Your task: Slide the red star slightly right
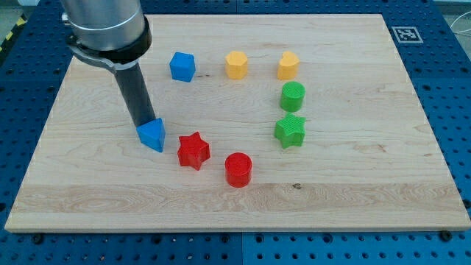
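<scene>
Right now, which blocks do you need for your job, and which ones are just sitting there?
For the job:
red star
my tip, touching the blue triangular block's top-left side

Just lying about:
red cylinder
green star
green cylinder
two yellow blocks
blue cube

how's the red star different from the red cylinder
The red star block has a pointed, five-armed outline; the red cylinder block is round with a flat circular top. The star lies nearer the blue triangular block and my tip; the cylinder sits lower and further to the view's right. Both are red and rest on the wooden board.
</scene>
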Robot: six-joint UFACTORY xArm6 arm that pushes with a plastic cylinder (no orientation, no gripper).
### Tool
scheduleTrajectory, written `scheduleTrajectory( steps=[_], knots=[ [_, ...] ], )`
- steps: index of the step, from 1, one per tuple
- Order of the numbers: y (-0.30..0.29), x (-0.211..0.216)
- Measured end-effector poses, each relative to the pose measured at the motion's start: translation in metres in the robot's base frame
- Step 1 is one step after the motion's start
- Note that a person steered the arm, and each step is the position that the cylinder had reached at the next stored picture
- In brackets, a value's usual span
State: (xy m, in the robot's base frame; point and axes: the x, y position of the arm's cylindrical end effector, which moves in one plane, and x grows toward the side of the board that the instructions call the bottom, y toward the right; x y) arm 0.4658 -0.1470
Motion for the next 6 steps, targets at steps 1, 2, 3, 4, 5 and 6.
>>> scheduleTrajectory(
  steps=[1, 2, 3, 4, 5, 6],
  knots=[
    [-0.023, -0.011],
    [-0.058, -0.010],
    [-0.078, 0.013],
    [-0.059, 0.037],
    [-0.019, 0.054],
    [0.029, 0.068]
  ],
)
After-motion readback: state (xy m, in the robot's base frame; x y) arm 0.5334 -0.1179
